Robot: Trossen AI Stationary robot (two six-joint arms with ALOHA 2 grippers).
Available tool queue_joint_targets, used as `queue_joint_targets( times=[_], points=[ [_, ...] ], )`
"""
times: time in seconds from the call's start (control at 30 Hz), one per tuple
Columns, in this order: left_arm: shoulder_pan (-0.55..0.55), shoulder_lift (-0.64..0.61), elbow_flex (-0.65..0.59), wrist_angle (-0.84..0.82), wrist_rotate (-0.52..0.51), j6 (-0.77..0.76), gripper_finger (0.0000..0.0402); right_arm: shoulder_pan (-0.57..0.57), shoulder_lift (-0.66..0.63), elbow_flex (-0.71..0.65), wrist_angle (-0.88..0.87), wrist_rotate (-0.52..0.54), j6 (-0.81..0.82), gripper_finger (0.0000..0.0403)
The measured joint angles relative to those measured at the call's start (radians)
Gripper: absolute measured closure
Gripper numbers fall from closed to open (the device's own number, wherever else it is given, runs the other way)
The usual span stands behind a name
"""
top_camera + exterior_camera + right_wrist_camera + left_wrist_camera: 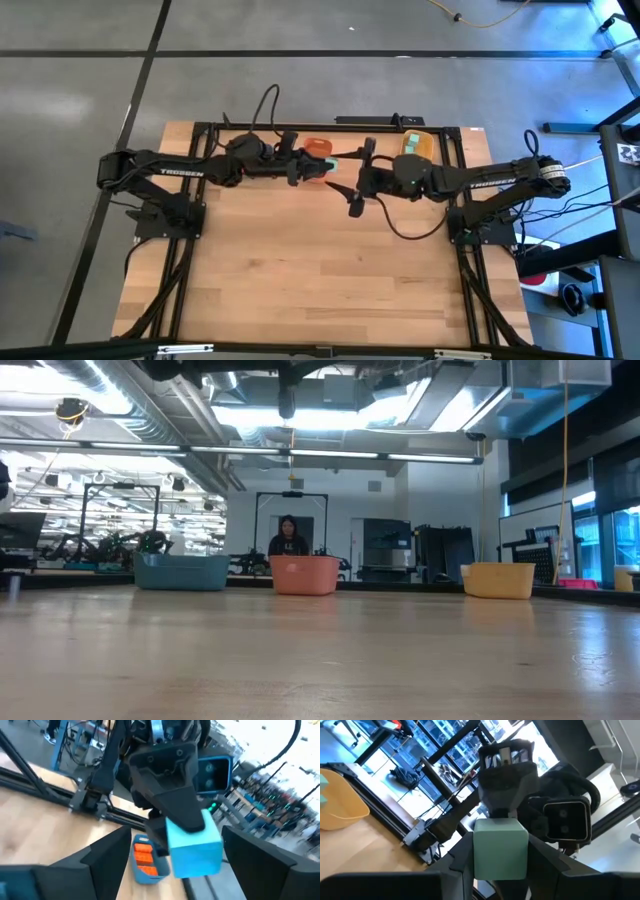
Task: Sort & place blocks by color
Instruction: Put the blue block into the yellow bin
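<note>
My left gripper [322,165] reaches level toward the table's right, above the far middle of the table, and is shut on a mint-green cube [329,162]. My right gripper [357,176] faces it from the right and is open wide. In the right wrist view its fingers [102,862] stand apart on either side of the cube [194,847] without touching it. Orange-red bricks [144,856] lie in the blue-grey tray [150,876]. Two more mint cubes sit in the yellow tray [342,807]. No purple bricks show. My left gripper pinches the mint-green cube [500,845] between its two fingers. They come at it level from the table's left, and one finger [182,812] lies flat on one face. The cube is lifted clear of the table and juts out past the fingertips toward my right gripper.
Three trays stand along the far edge: blue-grey [182,571], orange [304,574] and yellow [498,580]. In the high view the orange tray [316,148] lies just behind my left gripper, and the yellow tray [418,143] behind my right arm. A person [288,540] stands far behind the table. Bare wood fills the near half.
</note>
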Motion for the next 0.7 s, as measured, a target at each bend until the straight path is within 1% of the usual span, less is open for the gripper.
queue_joint_targets(
  times=[0.1, 0.23, 0.53, 0.6, 0.7],
  points=[
    [-0.001, 0.000, 0.000, -0.001, 0.000, -0.005, 0.0282, 0.000, -0.001, 0.000, 0.000, 0.000, -0.072, 0.0101],
    [0.000, 0.000, 0.000, 0.000, 0.000, -0.012, 0.0282, -0.007, -0.001, 0.000, 0.001, -0.001, -0.075, 0.0124],
    [-0.001, 0.000, 0.000, 0.000, 0.011, -0.038, 0.0282, -0.012, -0.001, 0.000, 0.009, -0.001, -0.076, 0.0151],
    [-0.001, 0.000, 0.000, 0.000, 0.008, -0.039, 0.0282, -0.011, -0.001, 0.000, 0.008, -0.001, -0.076, 0.0165],
    [-0.001, 0.000, 0.000, 0.000, 0.007, -0.040, 0.0282, -0.011, 0.003, 0.000, 0.020, -0.001, -0.076, 0.0198]
  ],
)
